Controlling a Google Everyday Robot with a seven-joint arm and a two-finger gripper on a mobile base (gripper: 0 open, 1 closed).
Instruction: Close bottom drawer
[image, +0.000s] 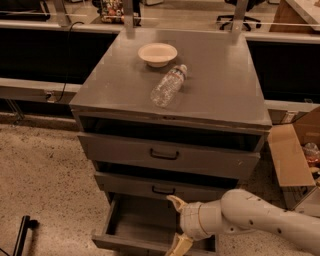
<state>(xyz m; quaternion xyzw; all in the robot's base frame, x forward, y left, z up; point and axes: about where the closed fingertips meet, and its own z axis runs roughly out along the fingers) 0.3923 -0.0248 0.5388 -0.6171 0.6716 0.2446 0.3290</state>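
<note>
The bottom drawer (142, 227) of the grey metal cabinet stands pulled out at the frame's bottom, its plain grey inside showing. Its short front panel (127, 243) runs along the bottom edge; its handle is out of view. My gripper (178, 224) reaches in from the right on a white arm. One tan finger (175, 202) is over the drawer's right part near the middle drawer's front, the other finger (180, 245) is down at the drawer's front panel. The fingers are spread apart and hold nothing.
The middle drawer (160, 189) and top drawer (167, 155) sit slightly out, each with a black handle. On the cabinet top lie a clear plastic bottle (168, 85) and a white bowl (157, 54). A cardboard box (295, 152) stands at the right. A black object (21, 236) stands on the speckled floor at the left.
</note>
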